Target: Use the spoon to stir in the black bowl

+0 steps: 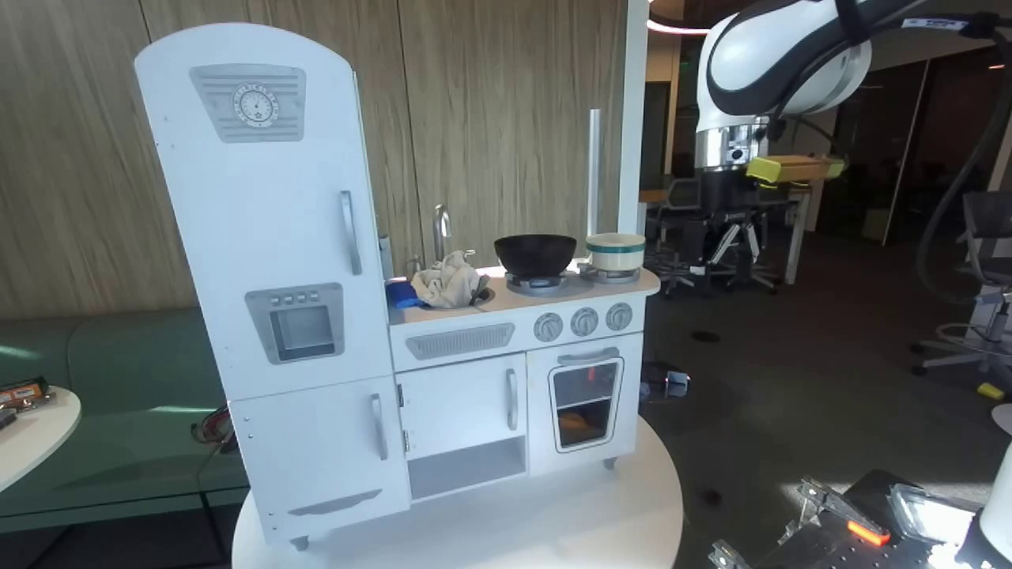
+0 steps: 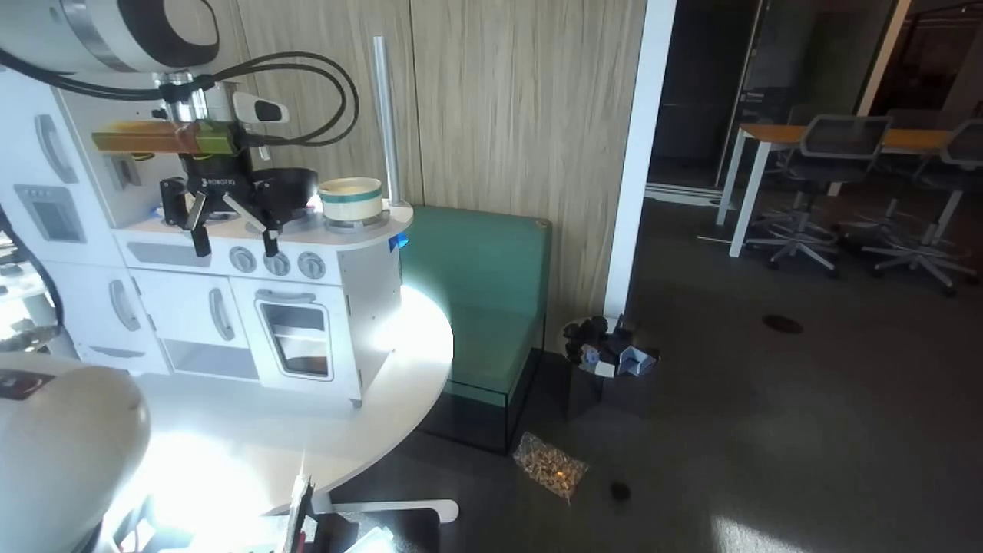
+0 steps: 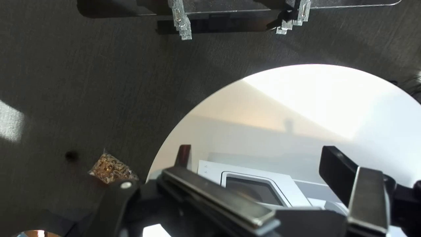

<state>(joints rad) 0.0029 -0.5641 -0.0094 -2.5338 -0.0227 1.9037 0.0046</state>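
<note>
gripper [image 2: 236, 244] fingers spread, nothing between. likely spoon [image 1: 480, 289] is beside the pale cloth [image 1: 447, 280]; probably light, stiff, slick, so pinch its handle. black bowl [image 1: 535, 255] sits on a burner [image 1: 539, 288].

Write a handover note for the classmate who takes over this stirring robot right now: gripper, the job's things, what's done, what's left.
Gripper: open, nothing between its fingers, up in the air.
Black bowl: upright on a stove burner; its inside is not visible.
Likely spoon: dark, slender item by the pale crumpled cloth; too small to be sure.
Done: bowl is on the burner; no utensil in the gripper. Whether any stirring has happened, the pictures cannot tell.
Left, probably: confirm and grasp the spoon, bring it to the bowl, stir.
</note>
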